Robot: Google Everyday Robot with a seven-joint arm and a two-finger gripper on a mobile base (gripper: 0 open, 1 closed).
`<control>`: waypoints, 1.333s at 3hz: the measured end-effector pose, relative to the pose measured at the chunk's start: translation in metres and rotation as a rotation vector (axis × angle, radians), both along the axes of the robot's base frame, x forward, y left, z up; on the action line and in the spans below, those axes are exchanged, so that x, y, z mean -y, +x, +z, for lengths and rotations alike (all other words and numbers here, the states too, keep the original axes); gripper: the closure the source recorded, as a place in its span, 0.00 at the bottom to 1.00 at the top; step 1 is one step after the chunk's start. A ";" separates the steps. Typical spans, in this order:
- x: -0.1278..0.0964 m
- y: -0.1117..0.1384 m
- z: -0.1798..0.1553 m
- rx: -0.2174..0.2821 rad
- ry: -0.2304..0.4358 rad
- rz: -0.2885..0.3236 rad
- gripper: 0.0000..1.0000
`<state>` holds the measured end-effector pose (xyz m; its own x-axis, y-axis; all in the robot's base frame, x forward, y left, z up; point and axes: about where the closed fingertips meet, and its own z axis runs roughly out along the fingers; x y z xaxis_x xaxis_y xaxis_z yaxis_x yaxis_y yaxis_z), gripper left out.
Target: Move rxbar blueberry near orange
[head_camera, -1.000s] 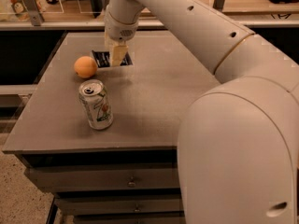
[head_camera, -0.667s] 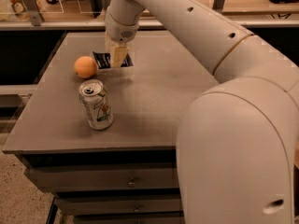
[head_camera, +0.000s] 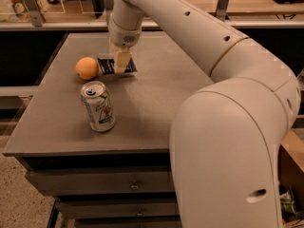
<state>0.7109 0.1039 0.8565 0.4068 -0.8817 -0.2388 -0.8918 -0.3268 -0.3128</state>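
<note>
Gripper [head_camera: 119, 61]: pointed down at a tilt in the upper left of the frame, tip on or just above the rxbar blueberry [head_camera: 105, 65]. Cannot tell whether clamped on the bar or let go of it; hidden by the angle of the wrist.

Biggest first. Arm [head_camera: 228, 103]: fills the right half and lower right with bulky white shells, then reaches up and over to the left to meet the bar from above. Probably pointed mostly down because a flat wrapper on a flat top offers little to grip from any other side.

Table [head_camera: 156, 108]: grey top across the middle of the frame, drawers [head_camera: 133, 184] beneath along the bottom.

Soda can [head_camera: 98, 107]: upright, left of centre and lower in the frame than the other two things, well apart from the bar and so out of the way of the move. White with green and a touch of red on the label; no word readable.

Orange [head_camera: 87, 68]: upper left, resting on the table, just left of the bar.

Rxbar blueberry: lying flat, dark navy, left end just beside the orange; touching or a hair apart, cannot tell which. Pale rows of lettering on the wrapper, none legible. Judged from this layout, already near the orange, with seemingly only backing off left to do.
</note>
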 end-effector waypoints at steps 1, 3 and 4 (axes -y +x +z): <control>0.009 0.003 -0.006 -0.020 -0.005 -0.039 0.37; 0.018 0.006 -0.014 -0.049 -0.013 -0.067 0.00; 0.018 0.006 -0.014 -0.049 -0.013 -0.067 0.00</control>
